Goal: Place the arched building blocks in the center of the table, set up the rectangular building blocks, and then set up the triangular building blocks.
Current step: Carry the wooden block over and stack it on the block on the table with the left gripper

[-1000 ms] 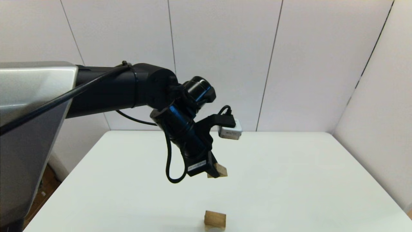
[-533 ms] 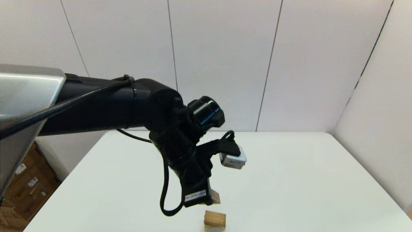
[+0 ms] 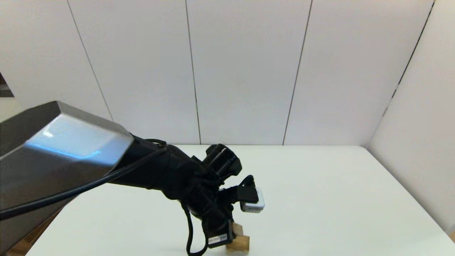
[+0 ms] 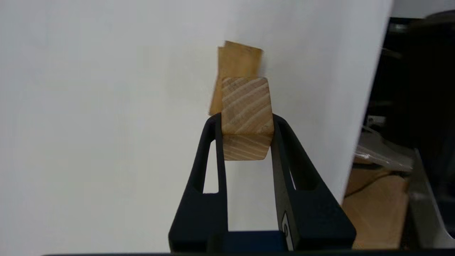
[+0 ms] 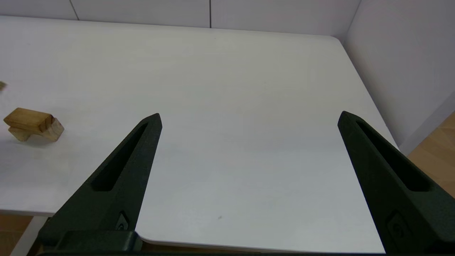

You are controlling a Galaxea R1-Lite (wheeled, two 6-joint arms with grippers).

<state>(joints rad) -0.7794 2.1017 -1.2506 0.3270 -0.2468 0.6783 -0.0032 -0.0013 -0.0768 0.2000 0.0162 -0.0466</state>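
Looks like a robot test lab or data-collection booth: plain white wall panels point(image 3: 245, 71) with dark seams close off the far and right sides of a bare white table point(image 3: 320, 199). Wood-look floor point(image 5: 437, 142) shows past the table's right edge.

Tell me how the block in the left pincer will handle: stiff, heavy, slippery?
Probably stiff: the triangular block keeps sharp edges in the shut left pincer. Likely light: small bare wood. Smooth faces might slip. The right pincer idles apart.
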